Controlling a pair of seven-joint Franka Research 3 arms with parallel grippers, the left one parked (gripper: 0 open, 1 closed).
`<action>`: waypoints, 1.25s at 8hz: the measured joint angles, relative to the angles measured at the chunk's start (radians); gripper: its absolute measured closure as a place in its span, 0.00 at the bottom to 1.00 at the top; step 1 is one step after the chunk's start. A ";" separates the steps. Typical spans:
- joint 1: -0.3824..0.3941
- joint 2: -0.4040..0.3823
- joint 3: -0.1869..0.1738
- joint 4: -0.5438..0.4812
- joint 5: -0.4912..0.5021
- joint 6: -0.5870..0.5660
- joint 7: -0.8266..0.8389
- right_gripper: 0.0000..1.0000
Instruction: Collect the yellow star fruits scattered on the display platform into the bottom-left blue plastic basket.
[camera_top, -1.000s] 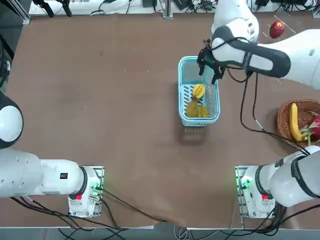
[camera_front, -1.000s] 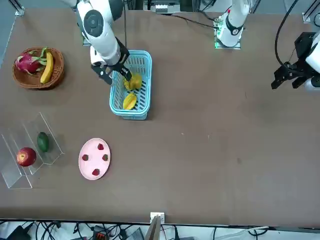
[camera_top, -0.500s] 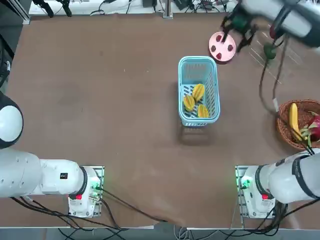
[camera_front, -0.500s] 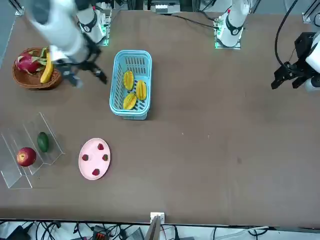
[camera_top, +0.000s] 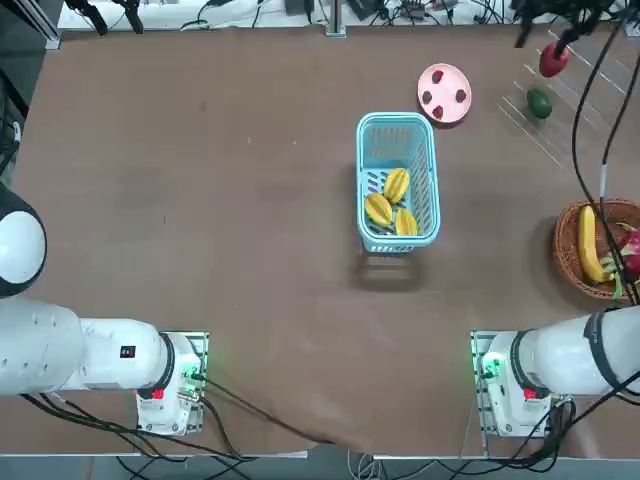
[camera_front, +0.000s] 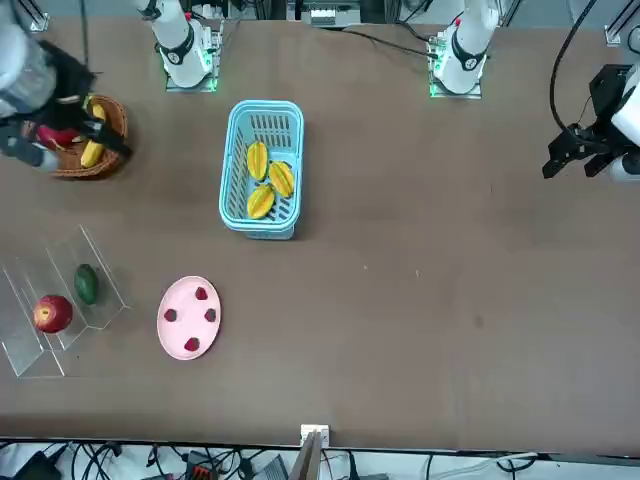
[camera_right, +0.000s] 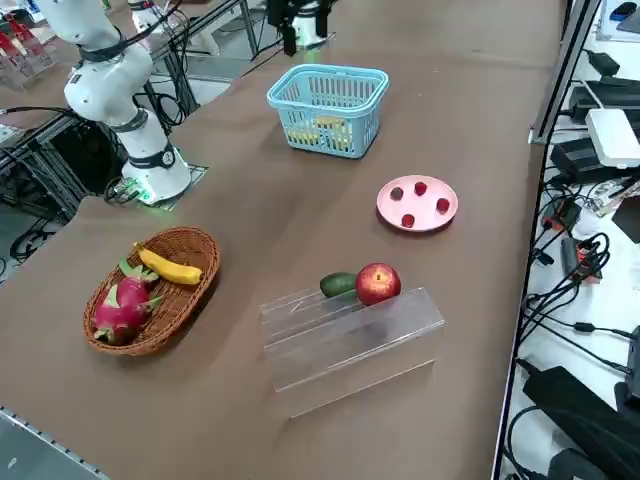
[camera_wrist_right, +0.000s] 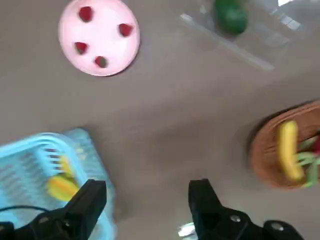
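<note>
Three yellow star fruits (camera_top: 397, 184) lie together inside the light blue plastic basket (camera_top: 367, 150) at mid-table; they also show in the front view (camera_front: 258, 160) and through the basket's slots in the side view (camera_right: 325, 125). The clear display platform (camera_top: 565, 110) at the far right holds only a red apple (camera_top: 553, 60) and a green fruit (camera_top: 540, 103). My right gripper (camera_wrist_right: 148, 186) is open and holds nothing. It hangs high over the table's far right (camera_top: 545, 25), away from the basket, and is blurred in the front view (camera_front: 70, 150).
A pink plate (camera_top: 444, 92) with small red berries sits between the blue basket and the platform. A round wicker basket (camera_top: 572, 255) at the right edge holds a banana (camera_top: 588, 243) and a pink dragon fruit (camera_right: 118, 305).
My right gripper has swung up and away from above the blue basket to the far right, past the pink plate, open throughout. The star fruits have settled in the basket.
</note>
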 joint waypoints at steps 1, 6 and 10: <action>-0.007 0.001 -0.007 0.004 -0.030 -0.028 -0.088 0.00; -0.012 0.016 -0.072 0.075 -0.037 -0.085 -0.319 0.00; -0.154 0.093 0.066 0.183 -0.037 -0.107 -0.327 0.00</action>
